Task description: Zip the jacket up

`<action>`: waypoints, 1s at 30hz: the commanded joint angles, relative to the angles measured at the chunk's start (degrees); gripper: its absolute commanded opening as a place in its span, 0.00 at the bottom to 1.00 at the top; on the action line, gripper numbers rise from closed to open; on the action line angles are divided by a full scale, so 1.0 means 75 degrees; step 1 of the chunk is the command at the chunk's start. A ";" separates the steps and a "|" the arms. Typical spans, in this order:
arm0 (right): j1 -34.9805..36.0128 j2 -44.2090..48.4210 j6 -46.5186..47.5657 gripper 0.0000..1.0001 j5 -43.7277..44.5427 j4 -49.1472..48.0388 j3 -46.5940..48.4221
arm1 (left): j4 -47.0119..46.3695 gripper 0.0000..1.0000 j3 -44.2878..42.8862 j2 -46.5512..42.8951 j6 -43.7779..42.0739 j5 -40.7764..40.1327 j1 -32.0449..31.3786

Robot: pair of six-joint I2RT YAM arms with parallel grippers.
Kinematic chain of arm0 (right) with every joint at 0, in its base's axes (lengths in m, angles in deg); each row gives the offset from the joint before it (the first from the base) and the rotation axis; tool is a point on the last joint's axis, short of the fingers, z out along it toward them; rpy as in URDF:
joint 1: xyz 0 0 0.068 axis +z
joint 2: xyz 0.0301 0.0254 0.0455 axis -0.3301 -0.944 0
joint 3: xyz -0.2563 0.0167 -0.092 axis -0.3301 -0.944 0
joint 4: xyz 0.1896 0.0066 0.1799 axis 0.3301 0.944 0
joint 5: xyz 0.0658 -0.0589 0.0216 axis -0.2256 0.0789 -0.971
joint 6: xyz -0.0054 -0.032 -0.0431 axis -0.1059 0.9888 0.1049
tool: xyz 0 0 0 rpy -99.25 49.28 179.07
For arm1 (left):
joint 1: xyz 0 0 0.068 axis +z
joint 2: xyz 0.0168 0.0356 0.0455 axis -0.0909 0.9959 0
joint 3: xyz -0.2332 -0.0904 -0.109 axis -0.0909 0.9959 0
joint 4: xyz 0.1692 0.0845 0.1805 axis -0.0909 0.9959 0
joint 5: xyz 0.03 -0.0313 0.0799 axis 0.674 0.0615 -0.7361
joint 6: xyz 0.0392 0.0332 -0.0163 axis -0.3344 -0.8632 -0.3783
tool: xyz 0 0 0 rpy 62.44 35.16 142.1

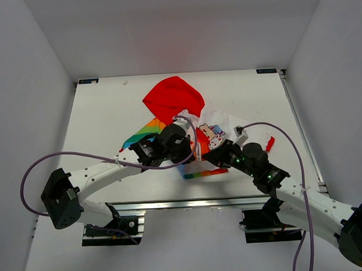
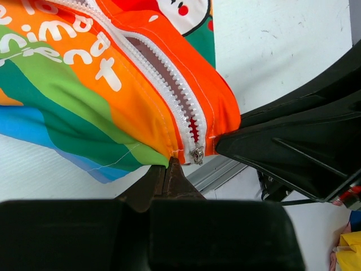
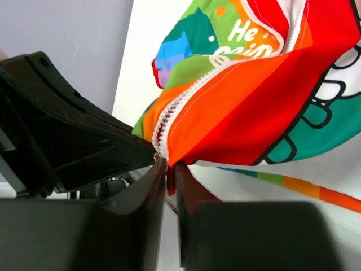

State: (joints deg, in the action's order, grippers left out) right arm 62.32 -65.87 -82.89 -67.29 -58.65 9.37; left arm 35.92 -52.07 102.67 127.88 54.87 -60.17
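**Inspector:** Location of the item?

**Operator:** The jacket [image 1: 218, 125] lies mid-table [image 1: 108, 108] between my 2 arms. Its red hood [image 1: 173, 97] is toward the far edge and its rainbow hem [image 2: 141, 152] is toward me.

**Inspector:** State of the pincers?

**Operator:** My left pincer [image 2: 169, 165] is fully closed, nipping the hem just beside the slider [image 2: 197, 155]. The slider sits at the very bottom of the teeth [image 2: 163, 79]. My right pincer [image 3: 168, 169] stands almost closed, with 1 thin sliver of gap. The orange hem corner on the other side of the zip is between its tips, and I judge it gripped.

**Inspector:** Handling?

**Operator:** The fabric is light, soft and thin, likely to bunch and slide rather than resist. The zip tape looks like the only stiff part. I judge the hem needs holding taut below while 1 pincer takes the small metal slider or its tab, which is smooth and easily lost.
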 commanded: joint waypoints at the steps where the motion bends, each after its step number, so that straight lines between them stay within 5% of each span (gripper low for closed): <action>1: -0.0056 -0.0031 0.0068 0.15 -0.0200 -0.0760 -0.0016 | -0.0133 0.00 -0.0161 -0.0078 0.0011 0.0153 -0.0020; 4: -0.0103 0.0039 0.0103 0.00 -0.0247 -0.0913 -0.0051 | -0.0215 0.00 -0.0091 -0.0148 -0.0023 0.0504 -0.0020; 18: -0.0372 -0.0019 0.0115 0.00 0.0361 -0.0737 0.0346 | -0.0883 0.00 0.0917 -0.0956 -0.0633 0.1969 -0.0020; 30: -0.0454 -0.0511 -0.0295 0.00 0.0866 -0.0375 0.1214 | -0.0415 0.00 0.1175 -0.0711 -0.0399 0.0986 -0.0698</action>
State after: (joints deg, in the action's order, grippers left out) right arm 60.53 -69.72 -84.44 -67.60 -57.41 12.99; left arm 27.02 -44.47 97.40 124.36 60.21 -61.68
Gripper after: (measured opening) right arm 0.014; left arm 0.009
